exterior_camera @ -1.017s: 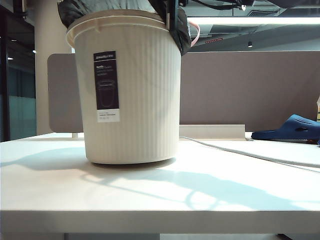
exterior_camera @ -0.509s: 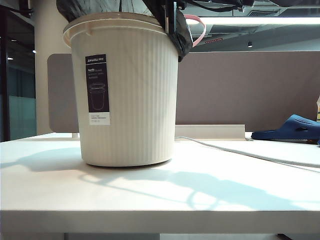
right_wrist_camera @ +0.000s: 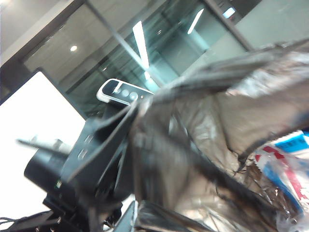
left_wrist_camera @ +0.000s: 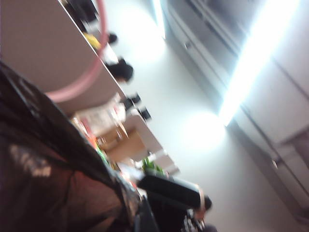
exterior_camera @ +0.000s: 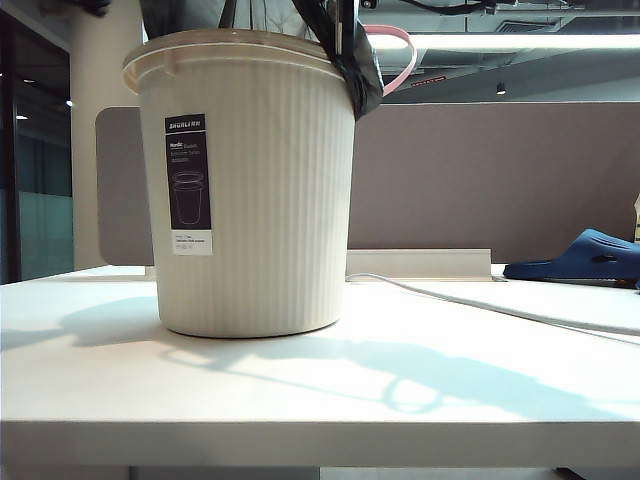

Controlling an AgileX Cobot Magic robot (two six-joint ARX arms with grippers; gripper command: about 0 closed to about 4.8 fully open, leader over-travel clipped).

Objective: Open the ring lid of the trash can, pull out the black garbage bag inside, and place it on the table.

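The trash can is cream-white with fine vertical ribs and 1 black label that ends in a white strip. The garbage bag is glossy black, the ring lid pale pink. The table is white, the slipper dark blue.

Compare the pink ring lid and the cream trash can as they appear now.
The ring lid is a thin pink hoop, while the trash can is a large ribbed cream bucket. The ring lid hangs tilted off the rim at the can's right side; the trash can stands upright on the table. Both are round.
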